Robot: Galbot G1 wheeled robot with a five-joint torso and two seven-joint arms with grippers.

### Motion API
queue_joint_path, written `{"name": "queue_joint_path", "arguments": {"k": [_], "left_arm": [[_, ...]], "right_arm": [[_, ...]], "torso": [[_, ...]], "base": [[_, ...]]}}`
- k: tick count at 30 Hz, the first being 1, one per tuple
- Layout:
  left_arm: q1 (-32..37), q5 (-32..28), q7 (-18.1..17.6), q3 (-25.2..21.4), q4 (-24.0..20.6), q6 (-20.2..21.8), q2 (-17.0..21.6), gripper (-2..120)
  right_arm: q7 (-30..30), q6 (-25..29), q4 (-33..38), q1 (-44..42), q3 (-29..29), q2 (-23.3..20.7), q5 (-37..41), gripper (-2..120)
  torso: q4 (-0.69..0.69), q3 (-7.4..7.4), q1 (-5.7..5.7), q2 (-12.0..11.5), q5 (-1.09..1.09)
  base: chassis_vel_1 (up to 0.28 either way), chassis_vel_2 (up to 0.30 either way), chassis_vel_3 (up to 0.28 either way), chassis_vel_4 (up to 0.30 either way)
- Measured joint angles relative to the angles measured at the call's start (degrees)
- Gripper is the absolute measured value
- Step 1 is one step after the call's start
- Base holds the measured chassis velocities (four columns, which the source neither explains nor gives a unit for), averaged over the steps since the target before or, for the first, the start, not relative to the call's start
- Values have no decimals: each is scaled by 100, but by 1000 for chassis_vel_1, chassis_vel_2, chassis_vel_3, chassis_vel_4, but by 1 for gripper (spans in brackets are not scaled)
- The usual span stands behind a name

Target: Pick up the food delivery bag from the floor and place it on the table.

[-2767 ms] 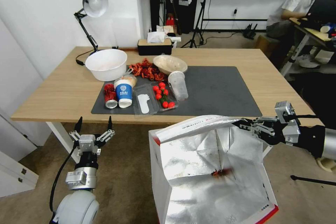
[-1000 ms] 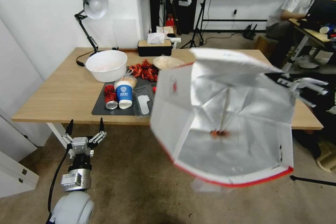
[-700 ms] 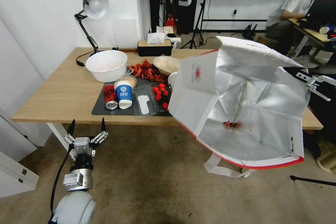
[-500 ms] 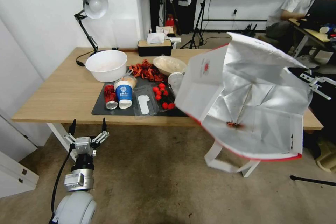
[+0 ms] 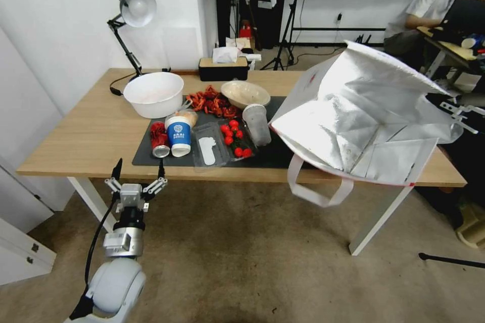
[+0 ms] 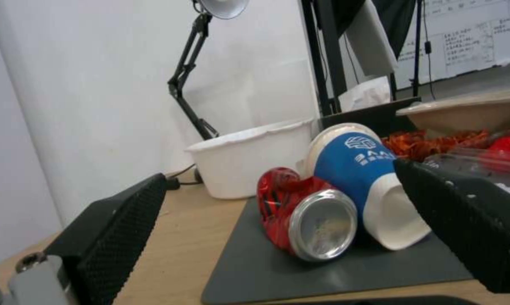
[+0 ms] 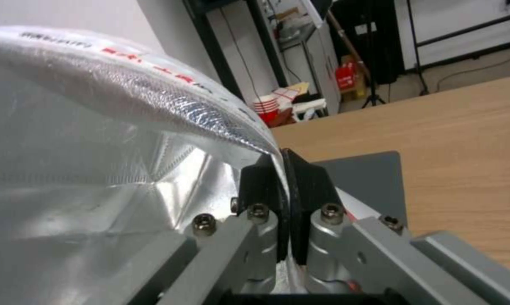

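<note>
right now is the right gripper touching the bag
Touching. In the right wrist view the right gripper has its two black fingers pressed together on the edge of the bag, with the foil rim pinched between them.

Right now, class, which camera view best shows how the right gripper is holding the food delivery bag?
The right wrist view: the right gripper is shut on the food delivery bag, its foil-lined edge pinched between the fingertips. The head view shows the whole bag over the table, the gripper at its side. The left wrist view shows a cup and a can.
</note>
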Motion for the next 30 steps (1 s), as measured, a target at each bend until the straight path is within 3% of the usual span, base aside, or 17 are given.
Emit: {"name": "queue_joint_path", "arguments": {"k": [8,15,30], "left_arm": [[-127,-76,5,9,91,-9,76,100],[-235,-96,7,27,225,-8,96,100],[-322,-149,8,71,396,-51,82,100]], "right_arm": [[260,35,-454,686,-830,-16,-280,0],[303,65,-698,1064,-1183,21,-442,0],[209,71,-1036,1331,-1326,223,-835,56]], "torso": [[1,0,0,-1,1],[1,-1,0,-2,0],[1,-1,-1,-2,0]], "base": [[0,0,0,0],[0,0,0,0],[0,0,0,0]]}}
